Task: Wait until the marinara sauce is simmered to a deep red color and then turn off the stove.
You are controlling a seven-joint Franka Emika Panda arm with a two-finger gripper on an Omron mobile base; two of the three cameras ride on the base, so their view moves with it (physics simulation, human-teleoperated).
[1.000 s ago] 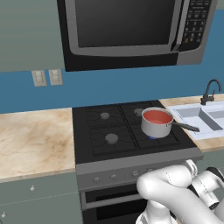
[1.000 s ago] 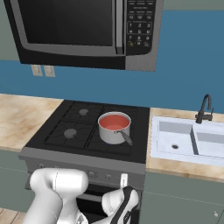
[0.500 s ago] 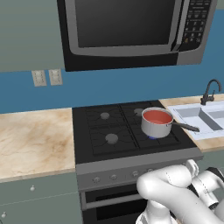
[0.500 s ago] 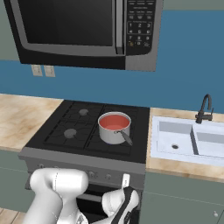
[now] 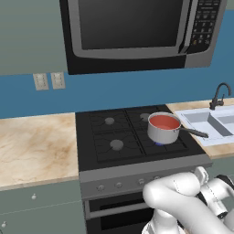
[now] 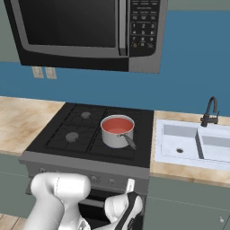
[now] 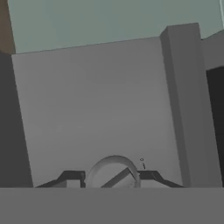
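From my hand camera, the gripper (image 7: pixel 112 176) has its jaws spread apart, one tip on either side of a round knob (image 7: pixel 114 171) on the grey front panel, with small gaps left, so nothing is clamped. The marinara sauce (image 5: pixel 163 122) sits orange-red in its steel saucepan (image 6: pixel 117 136) on the stove (image 5: pixel 107 141), over the front right burner, handle pointing toward the sink (image 6: pixel 194 142).
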